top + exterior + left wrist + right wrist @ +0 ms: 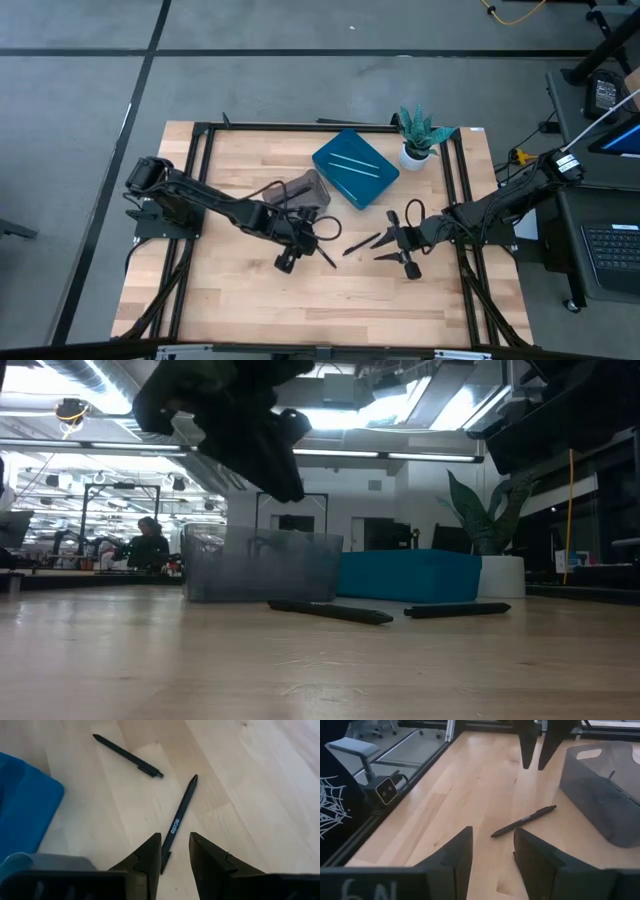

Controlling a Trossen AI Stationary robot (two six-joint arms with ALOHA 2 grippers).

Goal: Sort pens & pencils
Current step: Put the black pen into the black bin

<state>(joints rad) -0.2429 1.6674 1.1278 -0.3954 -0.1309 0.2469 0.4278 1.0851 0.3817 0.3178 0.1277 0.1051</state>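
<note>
Your left gripper (175, 855) hangs right over the near black pen (179, 822), whose tail runs in below the two fingers, long axis pointing straight away from the wrist. The jaws stand a little apart, holding nothing. A second black pen (128, 756) lies just beyond on the table. Your right gripper (492, 851) waits nearby, fingers apart and empty.

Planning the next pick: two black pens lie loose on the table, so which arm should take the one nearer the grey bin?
Left, probably. The left claw is open and hangs above that black pen; the right claw faces the other pen.
</note>
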